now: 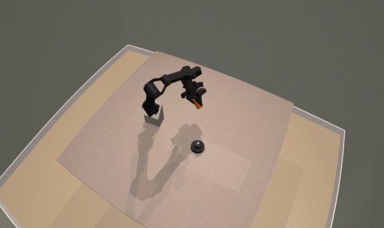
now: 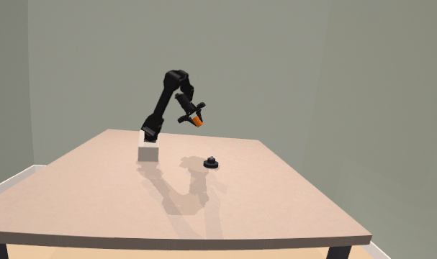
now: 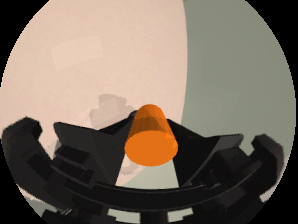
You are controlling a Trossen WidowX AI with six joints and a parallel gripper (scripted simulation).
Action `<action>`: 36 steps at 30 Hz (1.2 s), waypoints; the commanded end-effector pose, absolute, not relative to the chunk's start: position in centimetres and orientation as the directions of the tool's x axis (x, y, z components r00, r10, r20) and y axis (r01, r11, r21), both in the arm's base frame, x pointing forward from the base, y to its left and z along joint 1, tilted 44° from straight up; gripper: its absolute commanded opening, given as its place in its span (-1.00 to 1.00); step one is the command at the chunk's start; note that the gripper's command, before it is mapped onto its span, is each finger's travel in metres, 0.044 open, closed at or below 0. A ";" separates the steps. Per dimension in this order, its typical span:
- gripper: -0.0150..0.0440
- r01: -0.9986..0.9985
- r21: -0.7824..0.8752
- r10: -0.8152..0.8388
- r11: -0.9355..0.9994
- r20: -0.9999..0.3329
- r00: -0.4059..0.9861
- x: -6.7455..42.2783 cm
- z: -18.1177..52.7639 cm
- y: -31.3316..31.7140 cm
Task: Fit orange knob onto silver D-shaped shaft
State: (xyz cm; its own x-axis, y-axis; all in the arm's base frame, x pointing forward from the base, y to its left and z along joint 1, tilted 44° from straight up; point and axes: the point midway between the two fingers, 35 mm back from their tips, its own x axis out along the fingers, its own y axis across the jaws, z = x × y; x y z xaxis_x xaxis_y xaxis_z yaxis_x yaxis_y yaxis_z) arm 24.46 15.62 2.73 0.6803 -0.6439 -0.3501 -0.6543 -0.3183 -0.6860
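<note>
My gripper [image 1: 196, 102] [image 2: 196, 120] [image 3: 149, 120] is shut on the orange knob [image 1: 197, 104] [image 2: 197, 121] [image 3: 150, 139] and holds it high in the air, tilted. The knob's far end points outward and down. The round black pedestal [image 1: 197, 147] [image 2: 211, 164] stands on the table, with the short silver D-shaped shaft [image 1: 197, 144] [image 2: 211, 158] upright on it. The knob is well above the pedestal and off to one side of it. The pedestal barely shows in the wrist view.
The arm's base sits on a white block [image 1: 154, 118] [image 2: 147, 151] at the back of the table [image 2: 96, 187]. The table's far edge and a grey wall show beyond the knob in the wrist view.
</note>
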 end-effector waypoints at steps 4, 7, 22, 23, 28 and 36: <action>-0.49 -0.766 -0.615 -0.680 -0.187 -0.482 0.552 25.3 2.1 15.0; -0.49 -0.807 -0.576 -0.693 -0.133 -0.528 0.491 25.6 1.7 14.5; -0.49 -0.931 -0.337 -0.693 0.138 -0.704 0.152 27.0 -0.2 12.1; -0.49 -0.935 -0.319 -0.690 0.155 -0.712 0.129 27.1 -0.4 11.9; -0.49 -0.937 -0.303 -0.685 0.172 -0.721 0.107 27.4 -1.2 11.2; -0.49 -0.937 -0.300 -0.680 0.178 -0.726 0.103 28.5 -4.5 8.5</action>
State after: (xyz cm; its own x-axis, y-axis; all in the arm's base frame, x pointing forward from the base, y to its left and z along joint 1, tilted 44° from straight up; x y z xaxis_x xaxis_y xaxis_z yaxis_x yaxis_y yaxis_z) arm 28.23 9.78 -3.10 0.1083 -0.6777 -0.7274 -0.9339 0.1815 -0.3081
